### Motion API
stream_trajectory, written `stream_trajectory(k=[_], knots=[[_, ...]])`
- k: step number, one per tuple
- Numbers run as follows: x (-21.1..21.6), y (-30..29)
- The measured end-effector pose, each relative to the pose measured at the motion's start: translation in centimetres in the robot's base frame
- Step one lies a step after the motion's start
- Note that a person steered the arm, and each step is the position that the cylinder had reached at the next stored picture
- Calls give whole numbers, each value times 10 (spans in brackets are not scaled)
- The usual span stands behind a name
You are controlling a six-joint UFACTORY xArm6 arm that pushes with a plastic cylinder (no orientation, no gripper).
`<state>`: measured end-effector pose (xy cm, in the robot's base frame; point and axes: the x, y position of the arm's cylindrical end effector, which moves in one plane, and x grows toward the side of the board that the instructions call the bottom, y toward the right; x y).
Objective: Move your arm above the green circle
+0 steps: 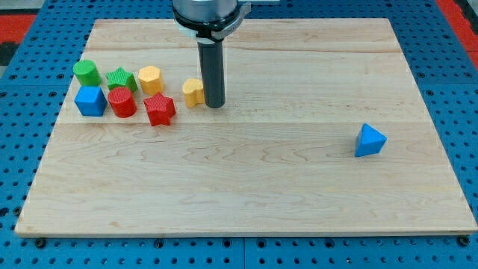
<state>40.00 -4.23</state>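
The board (246,172) is pale wood, its planks showing faint grain and long seams, and it lies on a blue pegboard surface (455,112) dotted with holes. The blocks look like matte plastic with fine ridges on top. Most of them huddle at the view's left: the green circle (87,72) sits furthest toward the top-left, a short round cylinder, with a green star (120,79) just beside it on the right and a yellow hexagon (150,79) next along. Below that row are a blue cube (90,100), a red cylinder (122,102) close against it, and a red star (159,109). A small yellow block (193,92), its shape hard to make out because the rod covers part of it, possibly a heart, stands apart to the right of the cluster. Far off at the view's right a blue triangle (370,140) sits alone. The arm ends in a smooth dark rod with nothing to open or close and nothing held; my tip (214,104) rests on the wood just to the right of the yellow block, seemingly touching it, and well apart from the green circle.
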Motion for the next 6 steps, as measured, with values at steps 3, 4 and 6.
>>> stream_trajectory(k=[3, 4, 6], knots=[[-24, -92], [-38, -90], [-138, -92]])
